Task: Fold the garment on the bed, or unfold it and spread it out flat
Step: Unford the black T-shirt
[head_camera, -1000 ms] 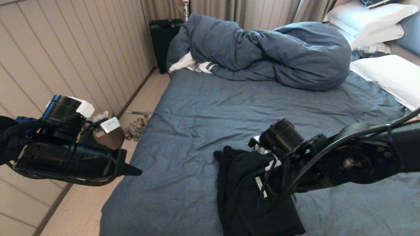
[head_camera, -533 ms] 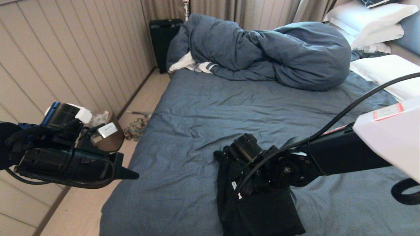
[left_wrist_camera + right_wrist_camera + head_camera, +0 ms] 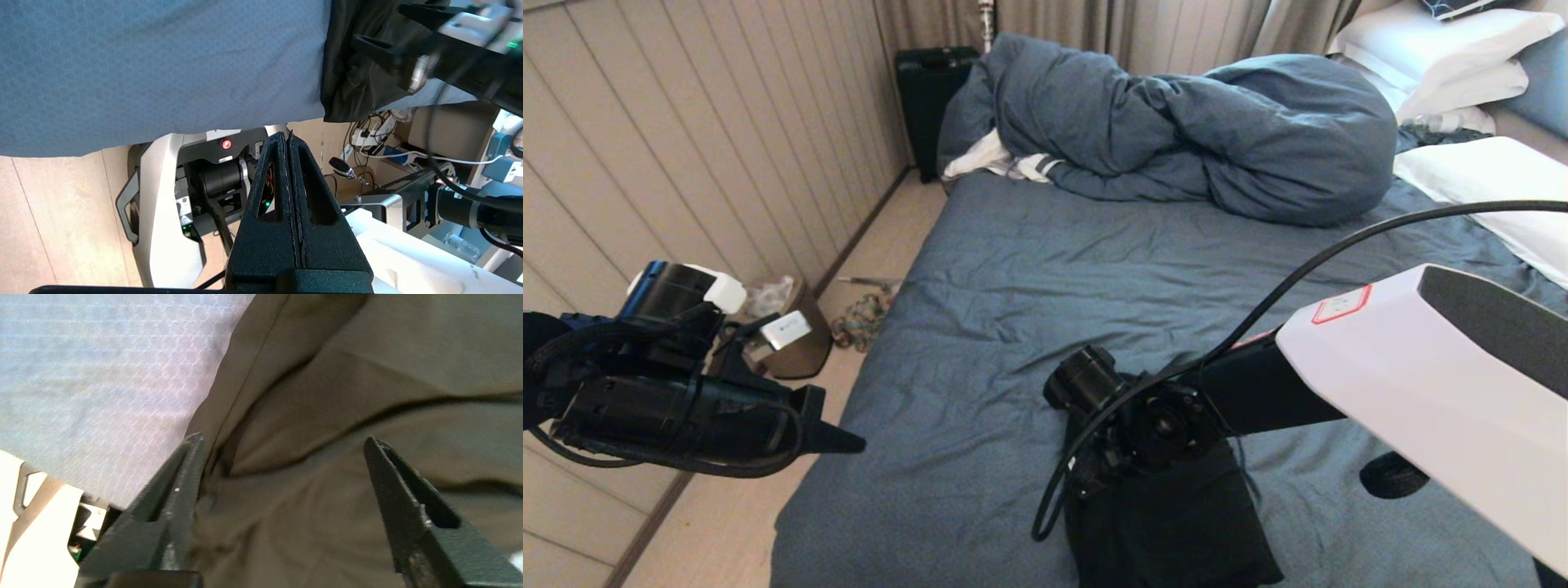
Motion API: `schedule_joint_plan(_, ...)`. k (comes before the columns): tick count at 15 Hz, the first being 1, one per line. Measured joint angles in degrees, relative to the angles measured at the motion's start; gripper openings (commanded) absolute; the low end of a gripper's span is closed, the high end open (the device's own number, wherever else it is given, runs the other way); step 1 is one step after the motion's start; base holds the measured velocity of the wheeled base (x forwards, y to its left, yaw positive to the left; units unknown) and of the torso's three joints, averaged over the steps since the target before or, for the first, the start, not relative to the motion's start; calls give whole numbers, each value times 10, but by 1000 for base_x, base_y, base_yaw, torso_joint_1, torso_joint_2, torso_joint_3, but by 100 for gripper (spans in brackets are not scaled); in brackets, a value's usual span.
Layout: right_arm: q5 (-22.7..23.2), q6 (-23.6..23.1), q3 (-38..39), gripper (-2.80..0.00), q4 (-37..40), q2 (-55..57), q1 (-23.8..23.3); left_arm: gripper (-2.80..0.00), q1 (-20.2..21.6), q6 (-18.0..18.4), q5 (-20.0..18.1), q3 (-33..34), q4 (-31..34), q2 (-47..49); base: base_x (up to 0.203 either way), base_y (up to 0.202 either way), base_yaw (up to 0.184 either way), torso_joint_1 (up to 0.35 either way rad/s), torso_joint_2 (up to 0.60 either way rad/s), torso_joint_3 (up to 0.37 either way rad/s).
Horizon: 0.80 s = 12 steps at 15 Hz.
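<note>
Right gripper point(image 3: 282, 465) jaws wide above the garment point(image 3: 347, 416).

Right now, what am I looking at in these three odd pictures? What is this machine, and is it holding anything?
It is a two-armed robot at a bed. One picture comes from its head camera; the other two come from cameras on its wrists, behind the fingers. A black T-shirt, partly folded, lies at the bed's near edge, with a heaped blue-grey duvet and white pillows farther back. The right gripper stands open just above the shirt, gripping nothing. The left gripper is shut and empty, beside the bed, above the floor.
</note>
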Motion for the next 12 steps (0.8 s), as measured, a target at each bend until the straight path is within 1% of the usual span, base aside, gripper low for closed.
schedule_joint_plan(8, -32, -11, -28, 0, -1, 61, -1, -280, 0, 1, -1, 4, 0, -7, 0, 0, 0, 0, 0, 0)
schedule_joint_plan(9, -32, -10, -28, -280, 0, 64, -2, -280, 0, 1, -1, 5, 0, -8, 0, 0, 0, 0, 0, 0)
schedule_joint_plan(12, -36, -9, -29, -280, 0, 67, -2, -280, -1, 2, -2, 10, 0, -11, 0, 0, 0, 0, 0, 0)
